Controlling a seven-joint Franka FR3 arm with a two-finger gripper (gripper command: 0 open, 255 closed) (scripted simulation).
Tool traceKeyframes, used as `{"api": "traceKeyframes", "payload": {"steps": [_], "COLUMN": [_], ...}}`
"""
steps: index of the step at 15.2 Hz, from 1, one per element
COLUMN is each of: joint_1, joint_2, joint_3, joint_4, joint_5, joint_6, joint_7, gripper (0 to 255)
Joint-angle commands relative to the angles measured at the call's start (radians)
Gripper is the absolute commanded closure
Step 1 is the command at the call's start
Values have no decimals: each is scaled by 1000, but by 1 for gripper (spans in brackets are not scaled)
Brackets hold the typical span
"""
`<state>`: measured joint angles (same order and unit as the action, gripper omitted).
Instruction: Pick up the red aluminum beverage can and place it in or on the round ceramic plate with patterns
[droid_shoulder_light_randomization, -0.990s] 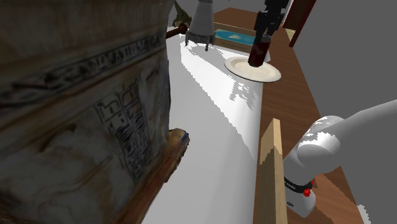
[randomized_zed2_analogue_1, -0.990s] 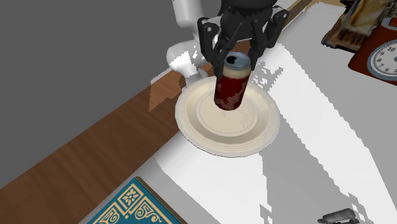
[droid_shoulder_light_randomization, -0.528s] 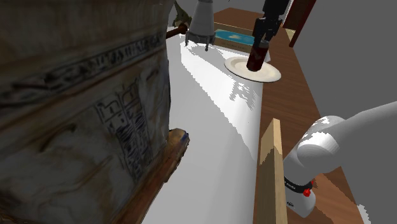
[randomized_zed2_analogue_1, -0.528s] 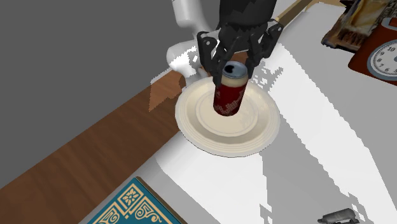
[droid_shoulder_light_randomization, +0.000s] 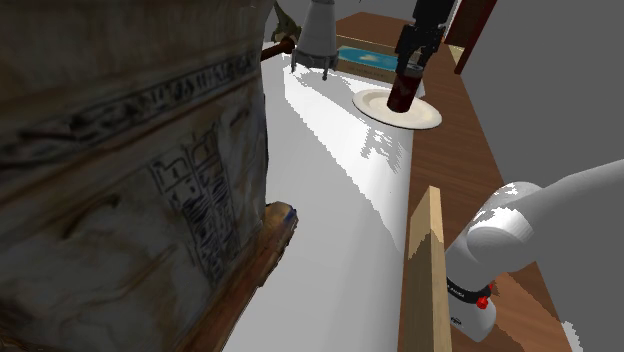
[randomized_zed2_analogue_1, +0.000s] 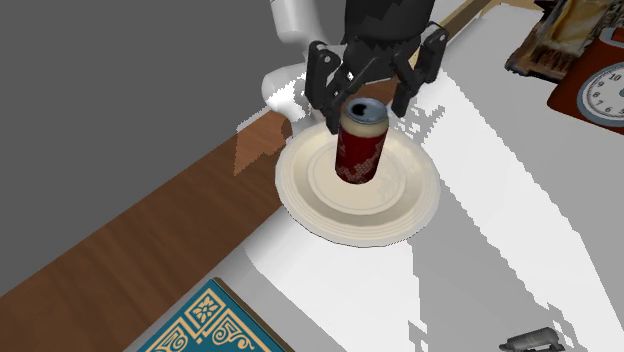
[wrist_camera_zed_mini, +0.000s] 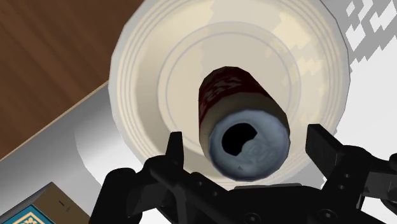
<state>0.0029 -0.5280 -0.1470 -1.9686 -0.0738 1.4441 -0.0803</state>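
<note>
A white table (droid_shoulder_light_randomization: 340, 230) with a brown wood-grain strip along one side carries everything. In the shoulder view, a big grey carved block (droid_shoulder_light_randomization: 110, 180) with incised markings takes up that view's left, and the white arm (droid_shoulder_light_randomization: 560, 200) reaches up from the lower right past a pale wooden plank (droid_shoulder_light_randomization: 425, 270). Far along the table lies the round cream plate (randomized_zed2_analogue_1: 330, 215), ringed with faint concentric ridges, partly over the wood strip. The dark red can (randomized_zed2_analogue_1: 360, 150) stands upright near the plate's middle, its silver top up. The black end effector (randomized_zed2_analogue_1: 368, 92) hangs directly above the can with its fingers (randomized_zed2_analogue_1: 325, 85) spread wide on either side of the can's top. In the wrist view there is a clear gap between each finger and the can, so nothing is gripped. The second exterior view shows a clock face (randomized_zed2_analogue_1: 605, 95) at its right edge and a blue patterned box (randomized_zed2_analogue_1: 205, 325) at its lower edge. The wrist view looks straight down onto the can's open mouth.
</note>
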Motion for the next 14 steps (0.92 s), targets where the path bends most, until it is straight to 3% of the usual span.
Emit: {"api": "traceKeyframes", "payload": {"steps": [1,2,6,14], "joint_1": [0,0,4,4], "joint_2": [0,0,61,61], "joint_3": [0,0,1,1], "joint_4": [0,0,185,185], "joint_5": [0,0,7,7], "joint_6": [0,0,-125,-125], "joint_7": [0,0,-7,-7], "gripper": [0,0,0,0]}}
